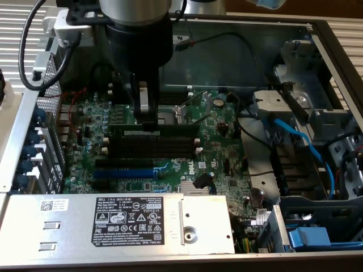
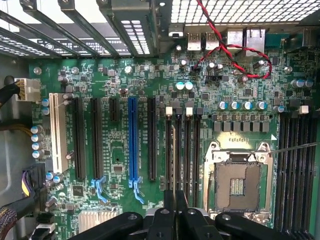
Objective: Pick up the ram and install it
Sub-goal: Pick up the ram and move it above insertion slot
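One ram going into the memory slots

The gripper (image 1: 147, 122) is pinching the ram (image 1: 170, 131) between narrow fingers (image 2: 165, 220), holding it low along the black memory slots (image 1: 153, 144). Seating looks under way, and it is calling for a straight, level press. White end clips (image 1: 197, 140) are crowding the ends, and the CPU socket (image 2: 239, 182) is sitting just beside.
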`<state>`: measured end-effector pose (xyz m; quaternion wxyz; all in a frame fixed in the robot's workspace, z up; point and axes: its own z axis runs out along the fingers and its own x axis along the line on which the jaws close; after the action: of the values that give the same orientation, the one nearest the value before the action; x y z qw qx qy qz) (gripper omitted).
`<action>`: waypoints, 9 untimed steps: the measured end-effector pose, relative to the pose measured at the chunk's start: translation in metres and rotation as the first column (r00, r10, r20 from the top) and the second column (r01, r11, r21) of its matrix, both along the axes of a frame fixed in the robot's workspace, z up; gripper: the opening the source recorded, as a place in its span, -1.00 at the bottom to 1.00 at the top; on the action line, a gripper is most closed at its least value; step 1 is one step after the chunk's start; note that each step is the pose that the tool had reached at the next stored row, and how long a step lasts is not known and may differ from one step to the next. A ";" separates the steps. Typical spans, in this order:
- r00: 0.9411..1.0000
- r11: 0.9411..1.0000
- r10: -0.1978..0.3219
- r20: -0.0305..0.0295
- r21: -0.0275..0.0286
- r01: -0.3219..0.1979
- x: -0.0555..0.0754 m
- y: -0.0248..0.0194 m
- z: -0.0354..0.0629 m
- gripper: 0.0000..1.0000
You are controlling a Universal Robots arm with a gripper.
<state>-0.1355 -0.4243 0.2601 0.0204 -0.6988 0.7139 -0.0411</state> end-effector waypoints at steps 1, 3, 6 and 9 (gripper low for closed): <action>1.000 1.000 0.003 -0.001 0.000 -0.003 0.000 -0.0001 -0.0005 -0.76; 1.000 1.000 0.009 -0.006 0.000 -0.009 0.000 -0.0002 -0.0017 -0.76; 1.000 1.000 0.022 -0.015 0.000 -0.022 0.001 -0.0003 -0.0037 -0.76; 0.999 0.999 0.034 -0.022 0.000 -0.034 0.003 -0.0003 -0.0057 -0.76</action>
<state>-0.1326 -0.4246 0.2543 0.0132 -0.7113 0.7020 -0.0332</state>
